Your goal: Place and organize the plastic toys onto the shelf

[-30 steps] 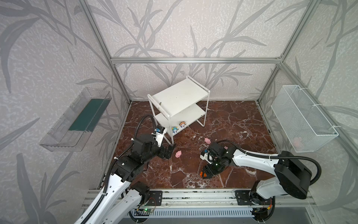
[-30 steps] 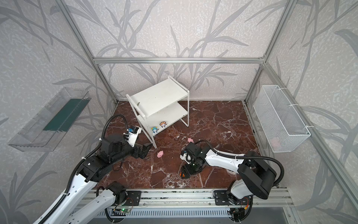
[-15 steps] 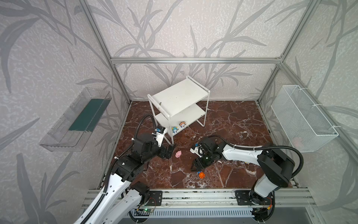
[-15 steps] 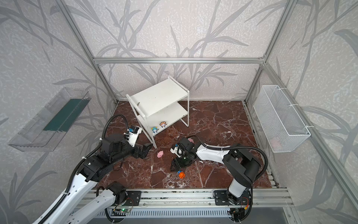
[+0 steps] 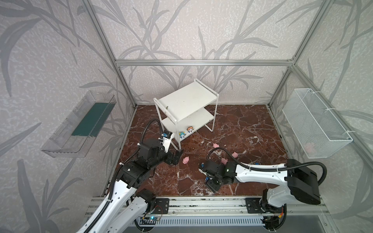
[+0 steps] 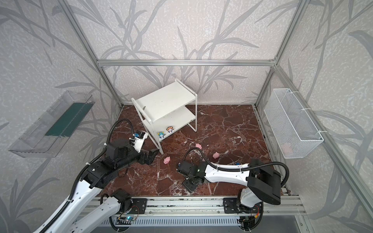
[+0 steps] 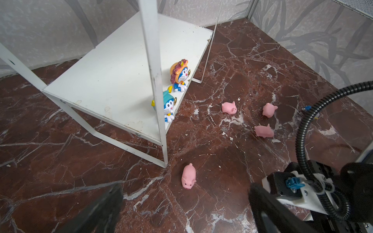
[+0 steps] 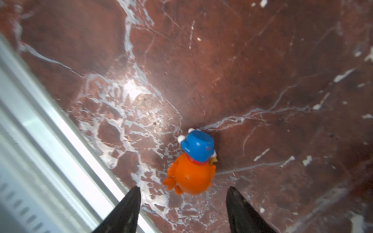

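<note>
Two-tier shelf [image 6: 167,100] on a marble floor [image 6: 222,125], toys on and around it
The white shelf holds a blue figurine [image 6: 161,134] and an orange-topped figurine [image 6: 170,129] side by side at its lower board's front edge. The left gripper [image 6: 152,156], jaws spread, sits near one pig [image 6: 167,160]; a second pig [image 6: 198,145] and a third pig [image 6: 216,155] lie farther right.

No readable text, label, brand or number anywhere in view. Shelf [image 5: 186,100], pigs [image 7: 188,177] and figurines [image 7: 180,73] show no lettering that can be made out. Arm housings likewise unmarked.
</note>
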Available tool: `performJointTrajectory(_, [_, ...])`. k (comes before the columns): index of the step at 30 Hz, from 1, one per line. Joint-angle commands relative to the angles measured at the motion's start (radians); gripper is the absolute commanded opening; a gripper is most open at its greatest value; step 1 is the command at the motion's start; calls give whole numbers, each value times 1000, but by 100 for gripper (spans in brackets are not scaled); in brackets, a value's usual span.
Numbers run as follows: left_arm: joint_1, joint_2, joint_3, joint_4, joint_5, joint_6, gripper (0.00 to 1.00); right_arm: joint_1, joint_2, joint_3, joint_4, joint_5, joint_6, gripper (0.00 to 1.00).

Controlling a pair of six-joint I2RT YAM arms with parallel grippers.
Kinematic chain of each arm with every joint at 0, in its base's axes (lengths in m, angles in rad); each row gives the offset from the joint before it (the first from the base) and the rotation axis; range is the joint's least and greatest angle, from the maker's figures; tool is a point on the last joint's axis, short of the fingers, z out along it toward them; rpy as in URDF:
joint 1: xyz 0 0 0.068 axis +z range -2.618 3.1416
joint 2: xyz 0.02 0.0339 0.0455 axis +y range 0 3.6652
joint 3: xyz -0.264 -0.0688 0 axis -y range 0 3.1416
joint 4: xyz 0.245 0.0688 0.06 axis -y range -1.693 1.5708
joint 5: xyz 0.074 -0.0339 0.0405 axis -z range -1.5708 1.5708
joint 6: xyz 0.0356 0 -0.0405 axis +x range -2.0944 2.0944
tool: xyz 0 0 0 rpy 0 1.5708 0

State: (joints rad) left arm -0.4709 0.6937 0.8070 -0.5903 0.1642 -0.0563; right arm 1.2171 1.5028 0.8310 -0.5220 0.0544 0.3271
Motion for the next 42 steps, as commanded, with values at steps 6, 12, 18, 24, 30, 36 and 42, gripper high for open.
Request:
performJointTrajectory(6, [5, -6, -1, 8, 20, 0, 99, 139, 80, 44, -114, 384, 72, 56])
performJointTrajectory(12, [5, -10, -2, 8, 21, -2, 99, 192, 118, 66, -94, 417, 79, 60])
performJointTrajectory(18, [5, -14, -2, 7, 23, -3, 99, 204, 143, 67, -39, 438, 60, 61])
performJointTrajectory(24, [5, -19, -4, 7, 22, -3, 99, 208, 170, 72, 13, 467, 37, 61])
performJointTrajectory(30, [5, -20, -3, 7, 22, -4, 99, 209, 188, 66, 46, 473, 25, 57])
performJointTrajectory(36, [6, -19, -3, 8, 21, -3, 99, 207, 190, 56, 75, 463, 11, 39])
performJointTrajectory(42, [6, -19, -3, 7, 19, -3, 99, 181, 169, 44, 97, 426, -5, 30])
